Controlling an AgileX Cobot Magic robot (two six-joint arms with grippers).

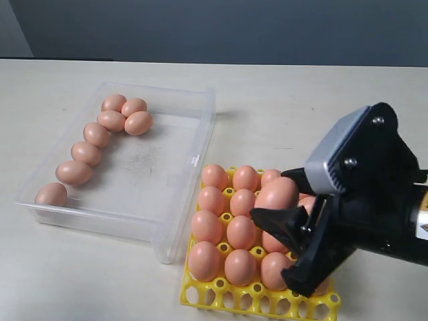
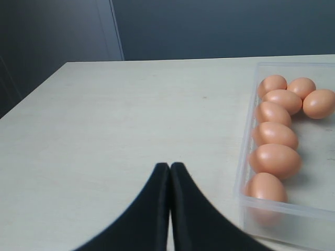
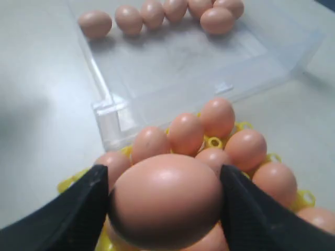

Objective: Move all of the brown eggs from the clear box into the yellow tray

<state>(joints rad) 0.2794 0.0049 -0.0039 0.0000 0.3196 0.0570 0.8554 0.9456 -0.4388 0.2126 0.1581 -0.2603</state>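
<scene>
While the right claw (image 1: 286,200) is clamped on one brown egg (image 3: 165,201), with a black finger pressed on each side of it, it hangs over the yellow tray (image 1: 257,297). The egg is smooth, not shiny, and light orange-brown. The tray is bright yellow, with round cups and little knobs between them. It sits just beside the clear box (image 1: 204,130), along the box's long wall with the small tab. Many eggs just like the held one stand in the tray's cups, tight side by side. The row of cups at the tray end that pokes out past the box's corner is open. Part of the tray is hidden behind the claw.

Eight more brown eggs (image 1: 85,153) lie inside the box. They make a bent line along the wall far from the tray, some of them touching. From that line over to the tray-side wall, the box floor is bare plastic with a few faint marks. The box walls are low and see-through.

The left claw (image 2: 169,168) has its two black fingers pressed together with nothing between them. It is over the pale counter (image 2: 104,130), outside the box, on the side where the eggs line up. Wide flat counter runs away from the box there.
</scene>
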